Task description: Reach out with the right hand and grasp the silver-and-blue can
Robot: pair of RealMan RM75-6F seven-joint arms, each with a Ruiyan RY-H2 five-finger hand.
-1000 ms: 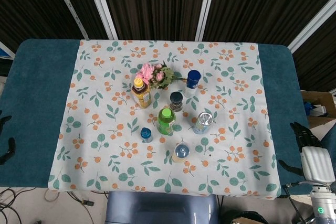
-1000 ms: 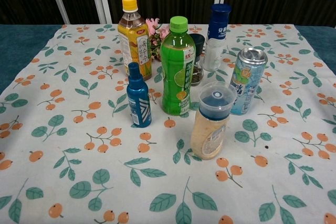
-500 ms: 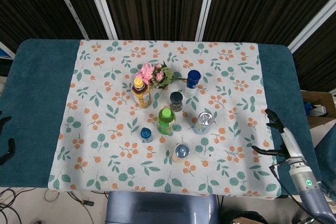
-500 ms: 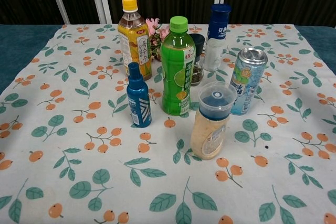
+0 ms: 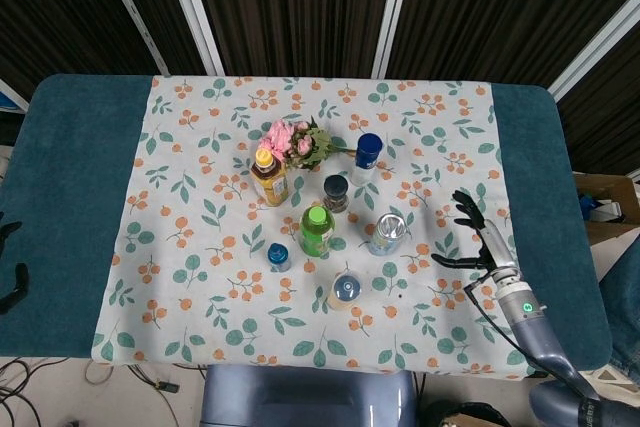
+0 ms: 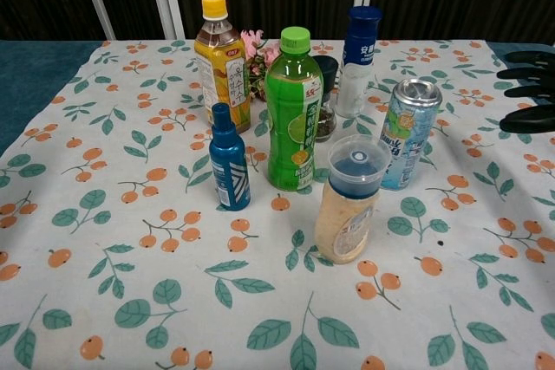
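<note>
The silver-and-blue can (image 5: 386, 234) (image 6: 405, 133) stands upright on the floral cloth, right of the green bottle (image 5: 317, 230). My right hand (image 5: 476, 237) (image 6: 529, 93) hovers over the cloth to the can's right, fingers spread apart and holding nothing, a clear gap from the can. At the left edge of the head view my left hand (image 5: 10, 265) shows only as dark fingertips over the table; how it stands is unclear.
Around the can stand a clear-capped jar (image 5: 345, 290), a small blue bottle (image 5: 278, 256), a dark-lidded jar (image 5: 336, 192), a blue-capped white bottle (image 5: 367, 156), a yellow-capped bottle (image 5: 268, 176) and pink flowers (image 5: 294, 140). Teal table (image 5: 70, 197) borders the cloth.
My right hand has moved from the table's right edge in over the cloth toward the can, and now shows in the chest view. The bottles and can have not moved.
</note>
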